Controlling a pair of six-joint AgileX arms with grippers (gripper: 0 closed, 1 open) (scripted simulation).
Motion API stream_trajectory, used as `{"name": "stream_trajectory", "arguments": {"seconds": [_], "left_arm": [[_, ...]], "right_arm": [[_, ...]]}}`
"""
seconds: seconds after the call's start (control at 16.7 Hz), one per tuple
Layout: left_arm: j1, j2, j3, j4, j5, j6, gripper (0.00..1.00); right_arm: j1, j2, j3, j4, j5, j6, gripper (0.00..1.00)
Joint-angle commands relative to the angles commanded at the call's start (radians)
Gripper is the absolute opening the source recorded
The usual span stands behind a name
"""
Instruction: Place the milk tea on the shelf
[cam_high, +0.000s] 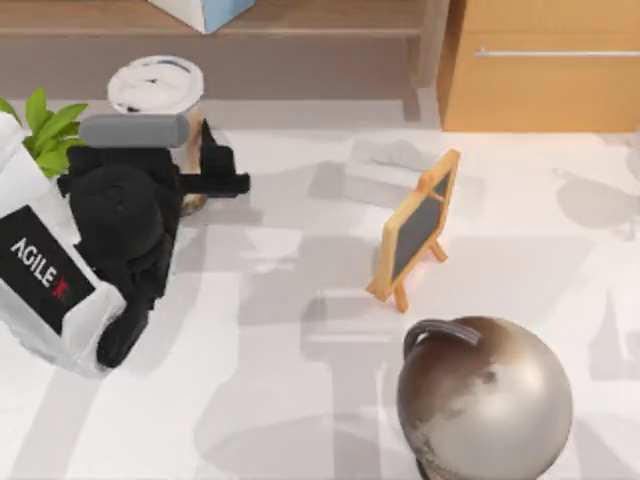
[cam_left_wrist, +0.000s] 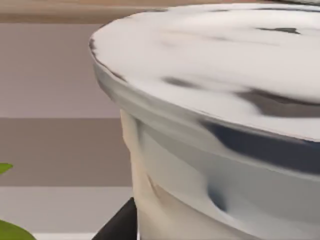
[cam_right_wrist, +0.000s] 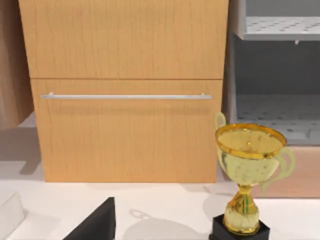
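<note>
Progress: milk tea (cam_high: 156, 88) at surface (cam_high: 300, 330) rear-left, just in front of shelf (cam_high: 300, 22), beside green plant (cam_high: 45, 125). Not yet on shelf board. Whether cup is lifted off surface: cannot tell.

Left tool (cam_high: 195, 160): at cup side, dark finger (cam_left_wrist: 117, 225) touching cup wall below lid in left wrist view. Judged closed on milk tea. Remaining: raise, carry over shelf, release.

Right arm: parked, facing cabinet (cam_right_wrist: 125, 90) and trophy (cam_right_wrist: 247, 175); its tool state: cannot tell.

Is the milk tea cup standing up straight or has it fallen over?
Standing up: the clear plastic milk tea cup shows its flat white round lid facing up in the top view, with the left gripper beside it.
</note>
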Motion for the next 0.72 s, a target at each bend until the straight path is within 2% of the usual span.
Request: {"name": "stream_trajectory", "arguments": {"seconds": [0.36,0.72], "left_arm": [[0.005,-0.164,0.055,-0.066,0.051,0.005,0.00],[0.103,-0.326,0.161,-0.275,0.136,0.009,0.00]], "right_arm": [[0.000,0.000,0.000,0.000,0.000,0.000,1.00],[0.000,0.000,0.000,0.000,0.000,0.000,1.00]]}}
